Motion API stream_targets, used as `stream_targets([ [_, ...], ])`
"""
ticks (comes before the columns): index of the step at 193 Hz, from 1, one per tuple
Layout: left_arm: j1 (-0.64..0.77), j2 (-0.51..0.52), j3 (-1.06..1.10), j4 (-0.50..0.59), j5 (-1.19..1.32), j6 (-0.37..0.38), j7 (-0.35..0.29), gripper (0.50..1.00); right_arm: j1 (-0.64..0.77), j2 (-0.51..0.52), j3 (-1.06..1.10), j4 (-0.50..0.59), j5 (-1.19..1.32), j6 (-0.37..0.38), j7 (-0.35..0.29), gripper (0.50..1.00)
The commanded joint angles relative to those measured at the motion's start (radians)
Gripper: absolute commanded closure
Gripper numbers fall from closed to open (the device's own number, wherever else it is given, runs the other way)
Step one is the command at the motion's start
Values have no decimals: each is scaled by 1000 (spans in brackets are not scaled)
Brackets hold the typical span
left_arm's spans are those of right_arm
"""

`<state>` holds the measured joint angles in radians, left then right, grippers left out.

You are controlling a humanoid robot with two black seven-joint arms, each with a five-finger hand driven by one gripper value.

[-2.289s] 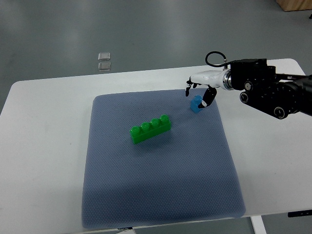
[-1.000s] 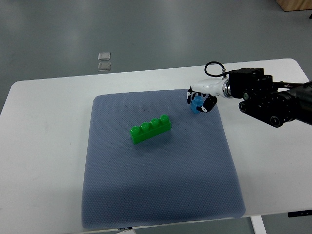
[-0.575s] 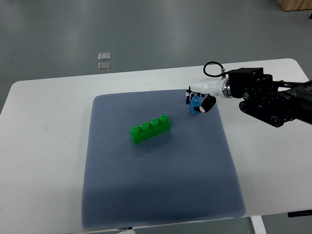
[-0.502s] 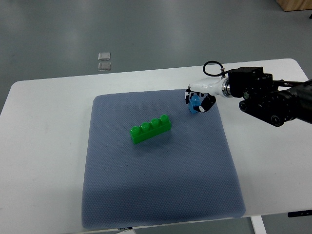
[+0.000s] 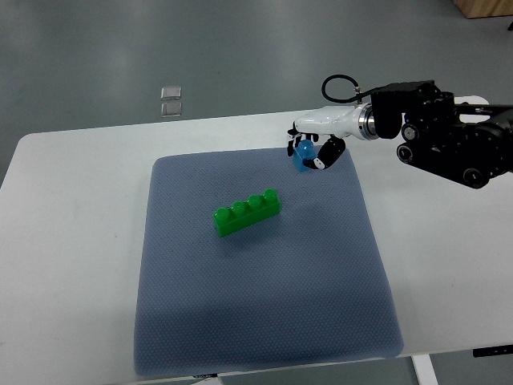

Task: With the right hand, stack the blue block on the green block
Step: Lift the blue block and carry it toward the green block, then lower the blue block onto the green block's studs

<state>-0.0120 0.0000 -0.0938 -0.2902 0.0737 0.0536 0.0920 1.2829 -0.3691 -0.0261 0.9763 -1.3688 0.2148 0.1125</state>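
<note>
A long green block (image 5: pixel 248 212) with studs on top lies on the blue-grey mat (image 5: pixel 256 273), left of its middle. My right hand (image 5: pixel 311 148) comes in from the right edge and is shut on a small blue block (image 5: pixel 303 156). It holds the block in the air over the mat's far edge, up and to the right of the green block. The left arm is not in view.
The mat lies on a white table (image 5: pixel 72 241). Two small clear squares (image 5: pixel 171 99) lie on the floor beyond the table's far edge. The black right forearm (image 5: pixel 449 144) spans the table's far right corner.
My right hand closed on the blue block, lifted it off the mat and carried it up and to the left, toward the green block. The green block has not moved.
</note>
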Motion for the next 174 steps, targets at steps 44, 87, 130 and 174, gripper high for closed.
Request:
stream_targets([
  [44,0,0,0,-3,0,0,0,500,70,-10,-1,133,102,41,-33,885],
  [87,0,0,0,-4,0,0,0,500,121,-1,-1,199,160,43,-43,887],
  [130,0,0,0,-10,0,0,0,500,118,53,-5,199,175,28,-71,887],
  [174,0,0,0,-18,0,0,0,500,81,85,-9,199,177,3,-134,885],
])
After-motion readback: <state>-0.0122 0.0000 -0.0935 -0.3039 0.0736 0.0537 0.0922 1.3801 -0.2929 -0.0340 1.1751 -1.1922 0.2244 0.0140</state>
